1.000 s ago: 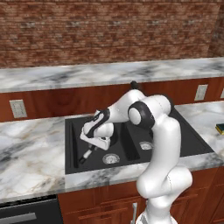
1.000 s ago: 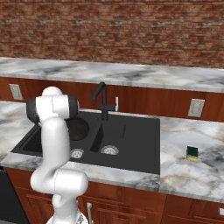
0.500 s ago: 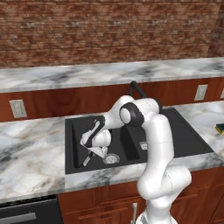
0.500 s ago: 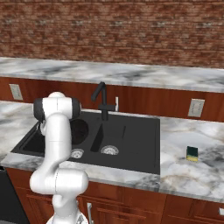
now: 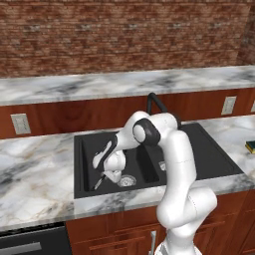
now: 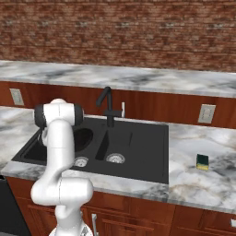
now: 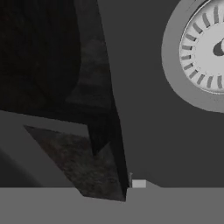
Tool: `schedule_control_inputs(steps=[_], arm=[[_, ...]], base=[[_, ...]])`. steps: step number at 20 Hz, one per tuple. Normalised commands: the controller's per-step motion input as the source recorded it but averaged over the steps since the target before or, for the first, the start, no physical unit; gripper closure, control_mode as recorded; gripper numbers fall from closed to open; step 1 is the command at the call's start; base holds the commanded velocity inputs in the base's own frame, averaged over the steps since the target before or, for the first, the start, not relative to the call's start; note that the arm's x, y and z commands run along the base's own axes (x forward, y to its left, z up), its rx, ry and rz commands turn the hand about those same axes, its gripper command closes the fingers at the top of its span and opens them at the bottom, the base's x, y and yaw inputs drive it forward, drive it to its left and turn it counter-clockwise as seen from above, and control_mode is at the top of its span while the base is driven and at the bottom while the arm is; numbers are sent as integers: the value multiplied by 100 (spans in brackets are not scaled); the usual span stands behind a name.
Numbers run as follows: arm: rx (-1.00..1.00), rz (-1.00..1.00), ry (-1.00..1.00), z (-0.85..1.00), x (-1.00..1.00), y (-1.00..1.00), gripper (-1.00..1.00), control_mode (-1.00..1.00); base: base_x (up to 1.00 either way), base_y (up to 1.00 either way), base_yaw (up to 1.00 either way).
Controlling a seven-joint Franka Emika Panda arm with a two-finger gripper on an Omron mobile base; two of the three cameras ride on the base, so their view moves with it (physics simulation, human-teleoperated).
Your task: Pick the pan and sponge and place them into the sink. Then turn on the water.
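The white arm's two-finger gripper (image 5: 102, 175) reaches low into the left basin of the large matte black double-basin sink (image 5: 209, 154), just above its floor near the front wall. How wide the jaws stand I cannot tell. Beside it lies a round silver drain (image 5: 126, 180). The small round black frying pan (image 6: 82, 138) is held tilted by the gripper in that same basin. A black gooseneck faucet (image 6: 107, 105) rises at the sink's rear edge. The small yellow-and-green rectangular sponge (image 6: 202, 161) sits on the marble counter (image 6: 203, 182) right of the sink.
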Motion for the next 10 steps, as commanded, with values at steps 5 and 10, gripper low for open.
schedule_control_inputs(steps=[5,10], arm=[[-1,-23,1,-17,-12,0,100,-100],[-4,-31,13,-6,-29,-3,100,-100]], base=[[0,0,0],[0,0,0]])
